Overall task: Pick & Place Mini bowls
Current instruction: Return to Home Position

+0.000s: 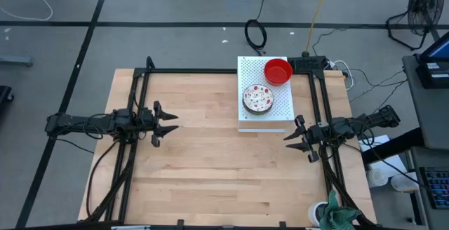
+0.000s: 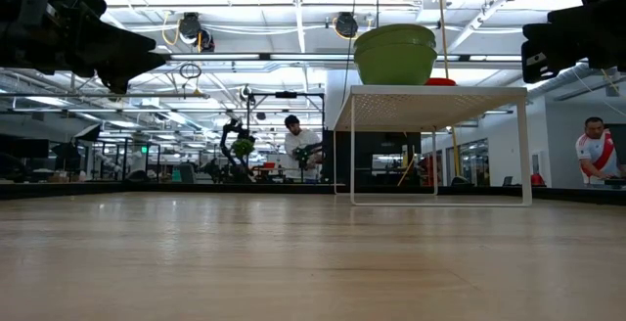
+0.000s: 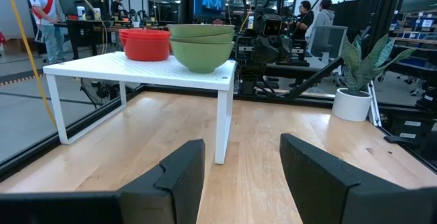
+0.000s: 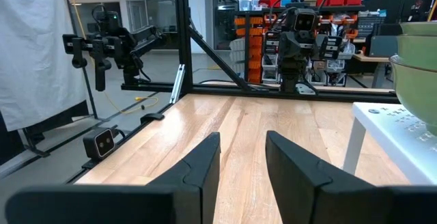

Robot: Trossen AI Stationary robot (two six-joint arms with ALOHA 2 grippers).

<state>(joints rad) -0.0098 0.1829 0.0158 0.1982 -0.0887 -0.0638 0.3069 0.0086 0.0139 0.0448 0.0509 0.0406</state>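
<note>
Wooden table (image 1: 210, 181) with both bowl stacks on the white shelf (image 1: 280, 118) and an arm at either side.
The speckled stack (image 1: 258, 98), green outside and white with red flecks inside, sits mid-shelf. The red stack (image 1: 278, 71) sits just beside it, at the shelf corner nearest the table's edge. The left gripper (image 1: 174, 122) hovers well apart from the shelf, fingers spread wide and empty. The right gripper (image 1: 289, 141) hovers near the shelf's other end, fingers parted more narrowly, also empty, so the right arm is the nearer. Both claws point inward across the table, and the bowls lie ahead and to one side of the right claw. Being round, they offer no long axis. Placing appears complete.
</note>
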